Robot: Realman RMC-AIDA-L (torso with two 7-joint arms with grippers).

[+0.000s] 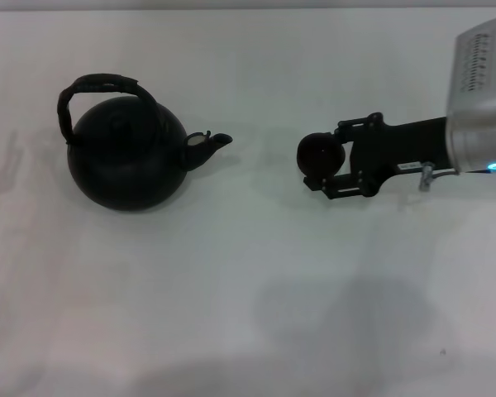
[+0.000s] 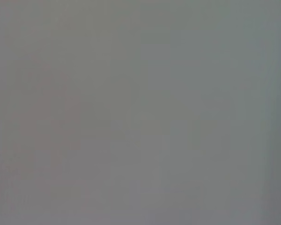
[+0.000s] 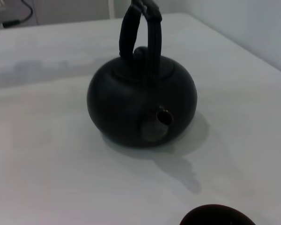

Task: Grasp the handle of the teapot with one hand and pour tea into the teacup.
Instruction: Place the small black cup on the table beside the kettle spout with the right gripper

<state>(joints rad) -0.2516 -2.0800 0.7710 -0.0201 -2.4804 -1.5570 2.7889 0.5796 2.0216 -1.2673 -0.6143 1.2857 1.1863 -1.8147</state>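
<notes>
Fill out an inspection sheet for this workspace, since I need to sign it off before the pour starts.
Surface: white table, bare around the items.
Job's things: teapot upright on the robot's left, handle raised and free, spout facing the teacup.
Clutter: nothing seen.
Grippers: right gripper at the teacup, jaws on either side of it; left gripper not in view.
Cables: one dark cable beyond the table's far edge in the right wrist view.
Surroundings: pale wall beside the table.
</notes>
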